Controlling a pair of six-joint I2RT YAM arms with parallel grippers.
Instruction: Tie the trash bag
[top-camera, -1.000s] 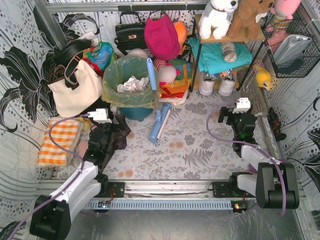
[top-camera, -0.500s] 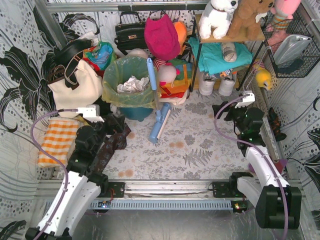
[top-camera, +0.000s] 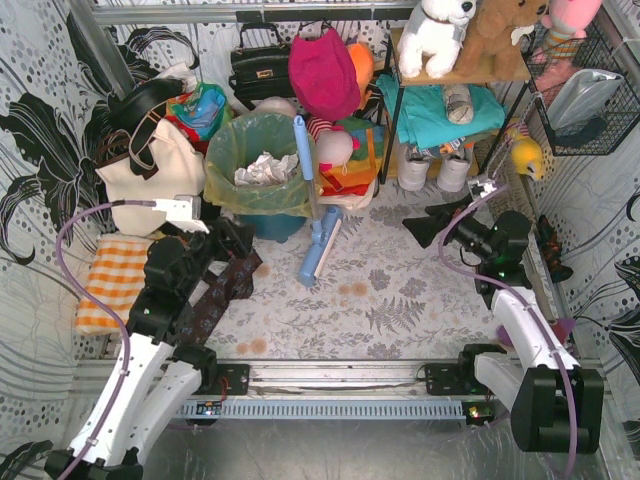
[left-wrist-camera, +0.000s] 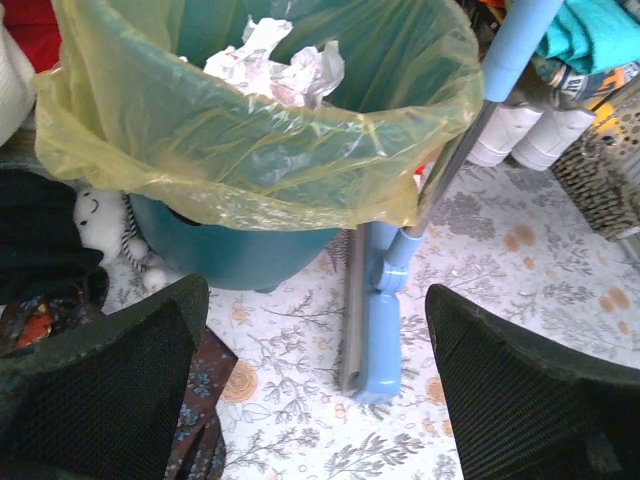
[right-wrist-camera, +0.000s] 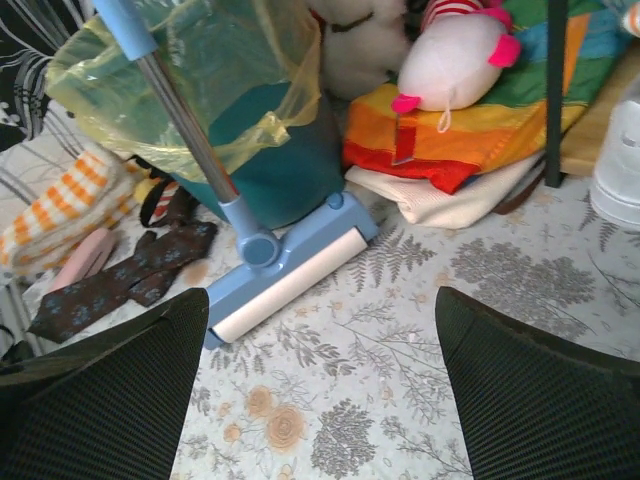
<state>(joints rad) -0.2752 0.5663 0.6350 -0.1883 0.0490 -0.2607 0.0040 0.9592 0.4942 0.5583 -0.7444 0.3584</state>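
Floral surface (top-camera: 400, 290) cluttered. Your left end effector (left-wrist-camera: 315, 345) and right end effector (right-wrist-camera: 320, 350), spread, have turned to face trash bag (left-wrist-camera: 250, 150) ahead; rim ungathered.

**Both arms up, jaws wide apart**

The left arm (top-camera: 150, 350) rises from its base and leans forward, with the left gripper (top-camera: 232, 262) aimed ahead and slightly to the right. The right arm (top-camera: 520, 320) stands upright, wrist bent so the right gripper (top-camera: 428, 230) points left. Each pair of fingers (left-wrist-camera: 100, 390) is spread, holding nothing (both wrist views agree)
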